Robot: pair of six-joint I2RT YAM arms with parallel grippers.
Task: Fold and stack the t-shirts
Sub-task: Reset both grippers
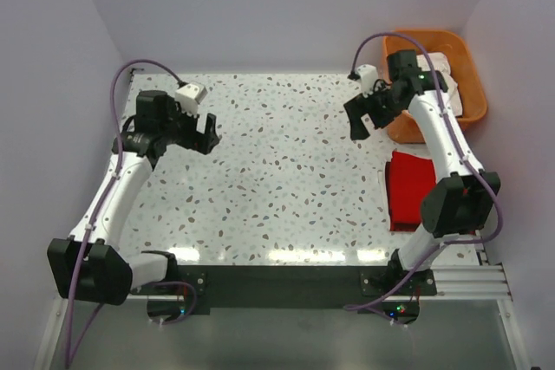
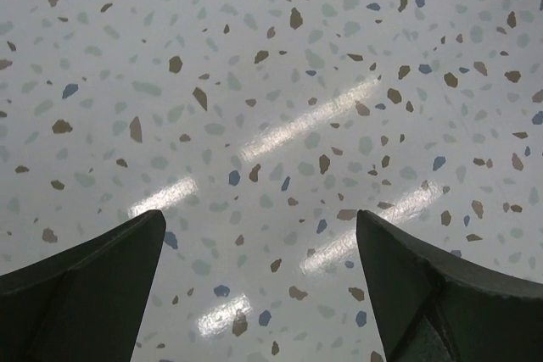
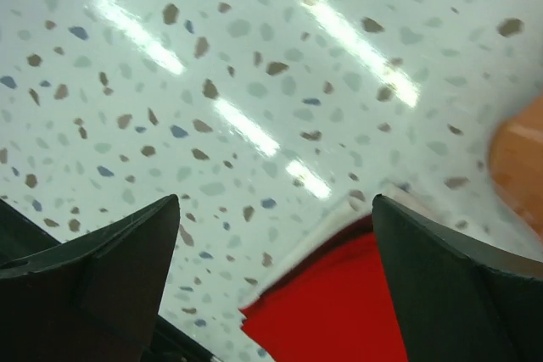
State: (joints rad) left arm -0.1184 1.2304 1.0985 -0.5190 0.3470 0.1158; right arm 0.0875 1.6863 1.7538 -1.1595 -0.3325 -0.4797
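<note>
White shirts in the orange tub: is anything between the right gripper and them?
Only the orange tub's left wall. The right gripper, open, hangs outside it over the table, while the white shirts lie inside. It would likely have to go over the rim; nothing else visibly blocks the way.

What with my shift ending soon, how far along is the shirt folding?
Done: a stack of folded t-shirts, a red one on top, lies at the right. In hand: nothing; the left gripper and right gripper are both open and empty. Left: white t-shirts sit bunched in the orange tub, not yet folded or stacked.
</note>
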